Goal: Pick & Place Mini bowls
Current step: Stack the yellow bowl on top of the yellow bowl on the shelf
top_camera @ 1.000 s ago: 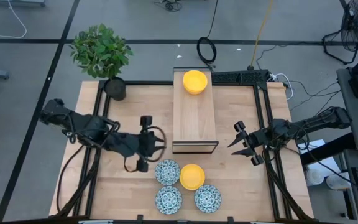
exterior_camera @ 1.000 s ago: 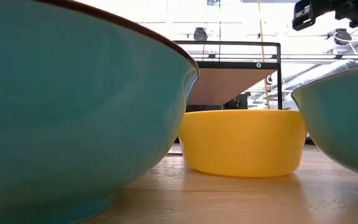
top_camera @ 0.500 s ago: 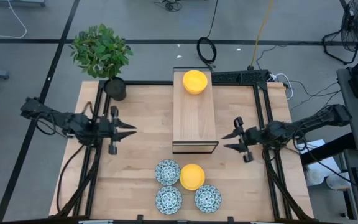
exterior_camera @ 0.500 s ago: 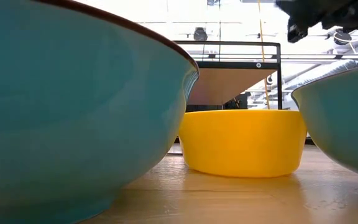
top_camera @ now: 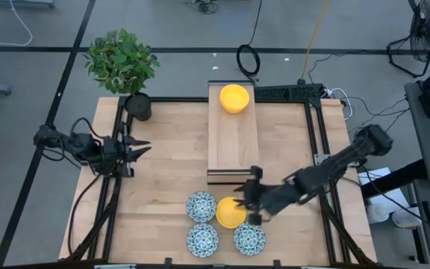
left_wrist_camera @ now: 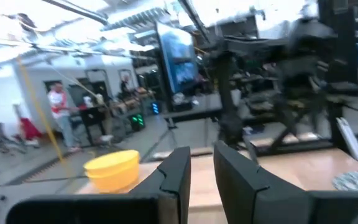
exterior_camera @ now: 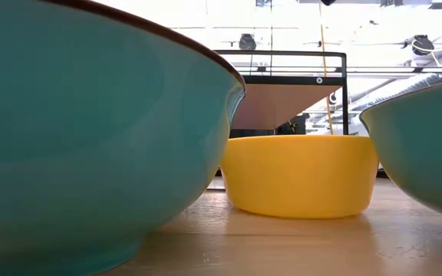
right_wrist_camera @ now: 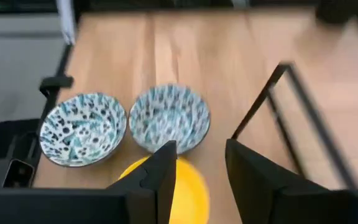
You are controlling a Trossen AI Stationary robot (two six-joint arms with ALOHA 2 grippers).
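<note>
Your right gripper (top_camera: pixel 243 207) hangs open over the yellow bowl (top_camera: pixel 231 213) among the patterned bowls (top_camera: pixel 201 206), jaws still well above its rim, likely lined up for a grab. Your left gripper (top_camera: pixel 142 149) waits at the table's left edge, narrow, empty.

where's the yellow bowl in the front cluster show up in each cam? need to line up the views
High view: yellow bowl among the three patterned bowls, right gripper open over it.
Low view: centre, on the table, between two blue bowl walls.
Left wrist view: not in it; the yellow one there sits on the wooden riser.
Right wrist view: behind the right gripper's fingers.
Shared landmark: black-framed wooden riser.
</note>
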